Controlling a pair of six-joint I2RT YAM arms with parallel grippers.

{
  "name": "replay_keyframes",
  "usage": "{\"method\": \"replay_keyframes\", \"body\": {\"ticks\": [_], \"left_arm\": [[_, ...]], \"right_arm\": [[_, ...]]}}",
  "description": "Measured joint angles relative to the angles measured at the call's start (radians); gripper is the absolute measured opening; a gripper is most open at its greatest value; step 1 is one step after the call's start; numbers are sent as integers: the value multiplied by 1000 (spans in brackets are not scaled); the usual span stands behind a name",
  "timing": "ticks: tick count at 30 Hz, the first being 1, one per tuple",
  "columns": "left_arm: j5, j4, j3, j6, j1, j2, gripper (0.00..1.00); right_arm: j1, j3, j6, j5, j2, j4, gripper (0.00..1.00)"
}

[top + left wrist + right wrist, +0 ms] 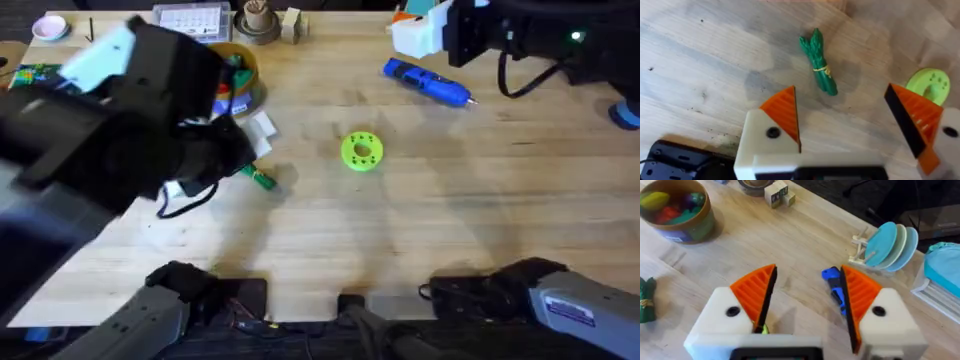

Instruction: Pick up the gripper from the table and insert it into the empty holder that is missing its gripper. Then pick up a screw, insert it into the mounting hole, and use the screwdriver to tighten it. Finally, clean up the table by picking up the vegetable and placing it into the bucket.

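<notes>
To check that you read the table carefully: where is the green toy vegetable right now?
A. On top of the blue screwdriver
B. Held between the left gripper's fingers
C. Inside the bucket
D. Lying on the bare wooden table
D: in the left wrist view the vegetable lies flat on the table, beyond the open left gripper and touching neither finger.

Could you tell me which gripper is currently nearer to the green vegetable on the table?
Left. The left gripper hangs open just above the vegetable, which lies on the table. The right gripper is open far across the table, over the screwdriver.
</notes>
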Motion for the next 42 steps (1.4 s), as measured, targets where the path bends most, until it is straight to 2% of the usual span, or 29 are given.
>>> {"method": "replay_keyframes", "body": {"ticks": [7, 15, 24, 32, 42], "left_arm": [[0, 40, 0, -68, -8, 226, 994], [0, 116, 0, -97, -8, 344, 993], [16, 125, 0, -97, -8, 410, 994], [16, 134, -1, -98, -8, 416, 999], [16, 180, -65, -142, -8, 416, 994]], "right_arm": [[0, 0, 0, 0, 0, 0, 796], [0, 0, 0, 0, 0, 0, 796], [0, 0, 0, 0, 0, 0, 796], [0, 0, 0, 0, 0, 0, 796], [0, 0, 3, 0, 0, 0, 797]]}}
